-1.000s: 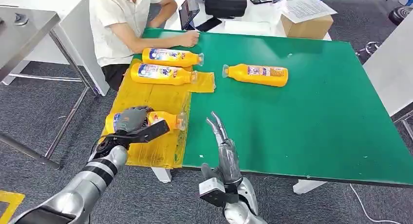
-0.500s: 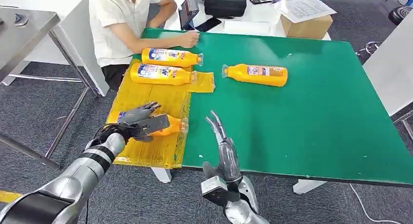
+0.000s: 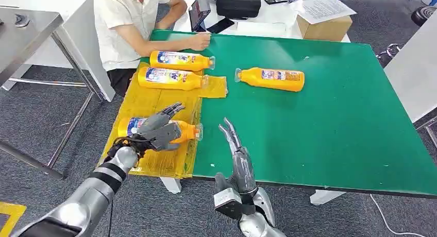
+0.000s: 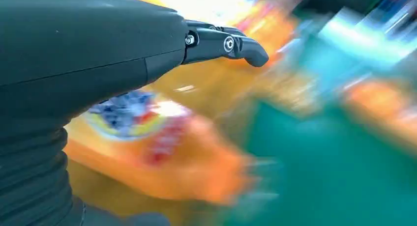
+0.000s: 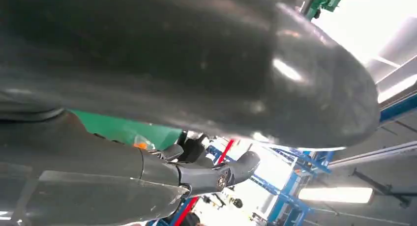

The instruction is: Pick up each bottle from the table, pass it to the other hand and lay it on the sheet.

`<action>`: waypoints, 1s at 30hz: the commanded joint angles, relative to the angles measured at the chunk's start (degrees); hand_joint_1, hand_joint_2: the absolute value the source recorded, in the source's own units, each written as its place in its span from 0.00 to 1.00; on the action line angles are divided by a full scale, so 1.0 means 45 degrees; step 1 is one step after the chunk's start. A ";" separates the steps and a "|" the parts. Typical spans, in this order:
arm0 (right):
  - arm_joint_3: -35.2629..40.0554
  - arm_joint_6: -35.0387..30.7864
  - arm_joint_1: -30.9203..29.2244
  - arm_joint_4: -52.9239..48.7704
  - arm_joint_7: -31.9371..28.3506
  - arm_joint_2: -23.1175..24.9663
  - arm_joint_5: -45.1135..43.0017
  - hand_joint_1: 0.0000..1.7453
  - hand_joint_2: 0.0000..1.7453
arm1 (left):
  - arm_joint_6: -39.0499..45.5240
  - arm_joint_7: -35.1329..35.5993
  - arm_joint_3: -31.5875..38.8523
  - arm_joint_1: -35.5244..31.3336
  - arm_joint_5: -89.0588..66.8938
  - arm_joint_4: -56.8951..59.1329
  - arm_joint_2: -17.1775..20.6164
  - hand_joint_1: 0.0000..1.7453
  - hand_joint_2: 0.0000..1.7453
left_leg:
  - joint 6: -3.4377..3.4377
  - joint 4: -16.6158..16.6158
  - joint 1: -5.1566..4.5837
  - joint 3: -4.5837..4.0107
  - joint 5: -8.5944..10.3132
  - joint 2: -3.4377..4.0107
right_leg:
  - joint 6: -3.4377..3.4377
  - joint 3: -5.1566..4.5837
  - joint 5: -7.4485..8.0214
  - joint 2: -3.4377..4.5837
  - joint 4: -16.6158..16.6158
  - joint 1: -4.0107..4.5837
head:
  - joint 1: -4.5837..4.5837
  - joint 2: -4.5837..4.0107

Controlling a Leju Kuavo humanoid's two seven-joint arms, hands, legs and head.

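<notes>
In the lower left of the head view, the left hand point(image 3: 157, 128) hovers over a bottle point(image 3: 135, 127) lying on the yellow sheet point(image 3: 154, 105), its fingers spread and holding nothing; this looks like the release step. Two more bottles point(image 3: 175, 60) lie on the sheet in the upper left. The right hand point(image 3: 233, 144), at the lower centre near the edge of the green counter point(image 3: 319, 134), is open and empty, fingers extended. One last bottle point(image 3: 271, 78) lies on the counter, upper centre; the next move probably calls for the right hand to reach it.
</notes>
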 commanded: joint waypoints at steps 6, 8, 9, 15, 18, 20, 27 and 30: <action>0.0443 -0.0341 0.0060 0.0007 -0.0010 -0.0445 0.0200 0.00 0.00 | 0.3743 -0.2298 -0.0593 0.4393 0.2987 -0.8861 -0.1269 0.00 1.00 | -0.0029 0.0005 0.0013 -0.0004 -0.0034 -0.0003 | -0.0031 -0.0015 -0.0031 0.0003 0.0002 0.0014 | -0.0005 0.0000; 0.0425 -0.0397 0.0083 0.0076 -0.0010 -0.0407 0.0261 0.00 0.00 | 0.4144 -0.2648 -0.0965 0.4778 0.3396 -0.9358 -0.1399 0.00 1.00 | -0.0025 0.0002 0.0015 -0.0005 -0.0032 -0.0022 | -0.0027 -0.0007 -0.0034 -0.0016 -0.0005 0.0016 | -0.0005 0.0000; 0.0326 -0.0413 0.0115 0.0146 -0.0010 -0.0394 0.0266 0.00 0.00 | 0.3781 -0.2656 -0.1167 0.5175 0.4297 -0.9743 -0.1512 0.00 1.00 | -0.0015 -0.0006 0.0007 -0.0028 -0.0019 -0.0001 | -0.0016 -0.0034 -0.0016 0.0005 -0.0009 0.0008 | 0.0000 0.0000; -0.0901 0.0446 0.0318 0.0387 -0.0010 -0.0350 0.0220 0.00 0.00 | 0.3106 -0.2394 -0.1540 0.5989 0.6569 -1.0089 -0.1485 0.00 1.00 | -0.0015 -0.0013 0.0007 -0.0027 -0.0015 0.0002 | -0.0015 -0.0032 -0.0011 0.0003 -0.0019 0.0008 | -0.0005 0.0000; -0.2118 -0.0550 0.0318 0.0955 0.0863 -0.0431 0.1689 0.00 1.00 | 0.1826 -0.1249 -0.1008 0.6521 0.9758 -0.9847 -0.1731 0.00 1.00 | -0.0023 -0.0017 0.0008 -0.0011 -0.0016 -0.0016 | -0.0024 -0.0011 -0.0018 -0.0009 -0.0021 0.0009 | -0.0005 0.0000; -0.3571 -0.1229 0.0271 0.1455 0.2104 -0.0663 0.5913 0.00 1.00 | 0.1646 -0.1222 -0.1012 0.6680 1.0147 -0.9541 -0.1555 0.00 1.00 | -0.0020 -0.0025 0.0004 0.0000 -0.0016 0.0001 | -0.0021 -0.0007 -0.0012 0.0006 -0.0031 0.0005 | -0.0005 0.0000; -0.6028 -0.1229 -0.0413 0.3197 0.4152 -0.1581 1.1320 0.00 1.00 | 0.2481 -0.1529 -0.1402 0.6768 0.8754 -0.9630 -0.1634 0.00 1.00 | -0.0008 -0.0018 0.0001 -0.0026 -0.0008 -0.0025 | -0.0009 -0.0014 -0.0007 -0.0016 -0.0033 0.0003 | 0.0000 0.0000; -0.6204 -0.1229 -0.0507 0.3148 0.4368 -0.1586 1.1636 0.00 1.00 | 0.2816 -0.1679 -0.1538 0.6755 0.8317 -0.9752 -0.1646 0.00 1.00 | -0.0017 -0.0010 -0.0003 -0.0016 -0.0018 -0.0019 | -0.0018 -0.0006 -0.0014 -0.0005 -0.0021 0.0002 | -0.0005 0.0000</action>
